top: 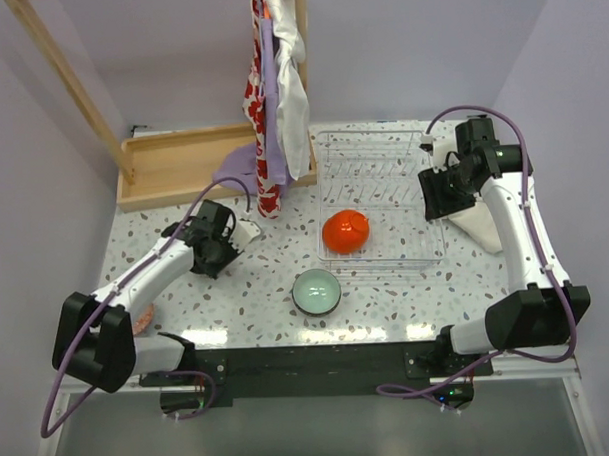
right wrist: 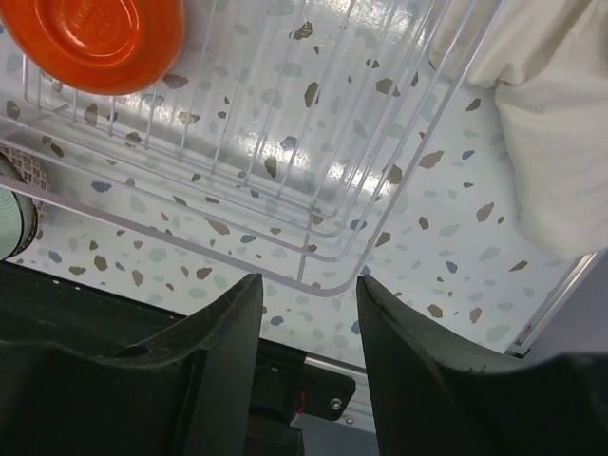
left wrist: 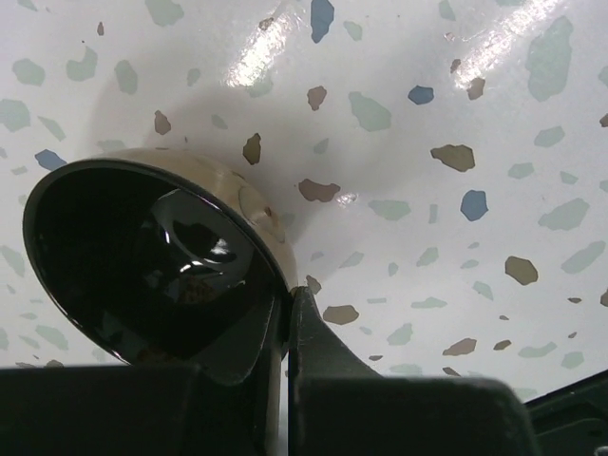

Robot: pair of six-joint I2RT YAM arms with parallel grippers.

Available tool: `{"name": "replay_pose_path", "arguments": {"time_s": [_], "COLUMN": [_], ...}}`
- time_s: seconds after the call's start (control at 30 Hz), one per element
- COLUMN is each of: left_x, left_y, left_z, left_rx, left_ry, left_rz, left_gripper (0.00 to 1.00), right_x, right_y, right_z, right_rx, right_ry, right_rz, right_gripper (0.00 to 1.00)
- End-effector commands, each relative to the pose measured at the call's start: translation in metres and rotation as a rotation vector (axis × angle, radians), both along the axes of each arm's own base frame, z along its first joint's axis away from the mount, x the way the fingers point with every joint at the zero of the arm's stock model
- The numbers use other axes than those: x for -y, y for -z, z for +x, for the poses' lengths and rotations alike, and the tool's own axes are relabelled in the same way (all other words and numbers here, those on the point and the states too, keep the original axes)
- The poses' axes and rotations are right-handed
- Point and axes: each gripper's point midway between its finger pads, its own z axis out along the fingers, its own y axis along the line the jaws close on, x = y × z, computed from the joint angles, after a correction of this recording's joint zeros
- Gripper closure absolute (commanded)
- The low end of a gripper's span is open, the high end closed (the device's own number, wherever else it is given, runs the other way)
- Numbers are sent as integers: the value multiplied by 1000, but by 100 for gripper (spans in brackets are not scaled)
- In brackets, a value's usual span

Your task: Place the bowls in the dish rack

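Note:
My left gripper (top: 233, 238) is shut on the rim of a bowl (top: 248, 231) over the table, left of the dish rack. In the left wrist view this bowl (left wrist: 142, 256) is glossy black inside and tan outside, tilted on edge, with the left gripper (left wrist: 288, 296) pinching its rim. The white wire dish rack (top: 402, 155) holds an orange-red bowl (top: 346, 231) at its front left. A mint green bowl (top: 317, 291) sits on the table before the rack. My right gripper (top: 441, 195) is open and empty above the rack's right side. The right wrist view shows the right gripper (right wrist: 309, 283), the rack (right wrist: 313, 220) and the orange bowl (right wrist: 100, 38).
A wooden tray (top: 182, 162) lies at the back left. Cloths (top: 275, 89) hang from a wooden frame left of the rack. A cream cloth (top: 485, 227) lies right of the rack and shows in the right wrist view (right wrist: 551, 123). A pinkish object (top: 145, 319) lies under the left arm.

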Motion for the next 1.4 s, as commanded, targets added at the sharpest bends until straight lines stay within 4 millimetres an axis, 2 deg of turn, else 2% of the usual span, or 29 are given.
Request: {"name": "replay_pose_path", "arguments": {"time_s": [0.0, 0.07, 0.1, 0.17, 0.2, 0.27, 0.3, 0.33, 0.37, 0.4, 0.47, 0.5, 0.53, 0.57, 0.6, 0.67, 0.73, 0.8, 0.83, 0.97, 1.03, 1.1, 1.23, 1.27, 1.3, 1.33, 1.37], "left_x": [-1, 5, 8, 14, 22, 35, 48, 58, 68, 87, 117, 140, 158, 174, 188, 218, 250, 280, 297, 354, 383, 402, 438, 438, 447, 444, 441], "left_y": [-33, -56, -60, -75, -76, -96, -105, -120, -129, -138, -161, -170, -180, -185, -191, -196, -200, -206, -202, -200, -206, -213, -209, -207, -223, -207, -209], "left_z": [-2, -3, -15, -27, -53, -67, -80, -76, -77, -83, -77, -79, -74, -78, -73, -65, -43, -31, -22, -6, 8, 15, 23, 26, 22, 17, 18], "left_rx": [38, 91, 54, 32, -65, -96, -126, -99, -93, -91, -59, -30, -15, -14, 6, 15, 62, 108, 100, 78, 71, 83, 29, -3, -4, -132, -185], "left_ry": [38, 106, 140, 241, 302, 439, 495, 502, 525, 589, 623, 692, 708, 758, 780, 835, 855, 889, 877, 867, 830, 836, 854, 847, 915, 817, 794], "left_rz": [-11, -55, -70, -102, -151, -212, -261, -289, -312, -344, -381, -395, -410, -427, -449, -471, -500, -556, -572, -678, -739, -798, -909, -951, -1071, -1116, -1179], "left_gripper": [100, 100, 100, 100, 100, 100, 100, 100, 100, 100, 100, 100, 100, 100, 100, 100, 100, 100, 100, 100, 100, 100, 100, 100, 100, 100, 100], "right_x": [0, -3, -4, -7, 1, 7, 8, 18, 15, 16, 18, 17, 17, 20, 20, 24, 33, 35, 40, 45, 44, 42, 34, 28, 27, 29, 31], "right_y": [-29, -32, -32, -31, -31, -32, -33, -34, -39, -43, -54, -62, -68, -77, -86, -98, -97, -100, -95, -94, -94, -88, -66, -60, -58, -55, -53], "right_z": [4, -2, -5, -13, -15, -20, -21, -22, -21, -20, -15, -14, -11, -2, 0, 11, 19, 23, 26, 26, 26, 25, 20, 18, 18, 19, 21], "right_rx": [107, 116, 115, 99, 87, 43, 27, 23, 27, 34, 82, 125, 162, 229, 276, 355, 369, 361, 337, 311, 310, 293, 192, 174, 175, 181, 179], "right_ry": [12, 14, 29, 41, 98, 174, 205, 261, 272, 297, 318, 311, 308, 299, 281, 259, 276, 266, 278, 258, 230, 212, 256, 231, 238, 258, 278], "right_rz": [16, 32, 45, 84, 108, 218, 266, 301, 360, 398, 447, 447, 448, 441, 434, 411, 380, 370, 359, 322, 317, 325, 394, 423, 429, 425, 422], "right_gripper": [52, 52, 52, 52, 52, 52, 52, 52, 52, 52, 52, 52, 51, 50, 49, 39, 33, 31, 30, 29, 30, 34, 45, 47, 48, 49, 49]}}
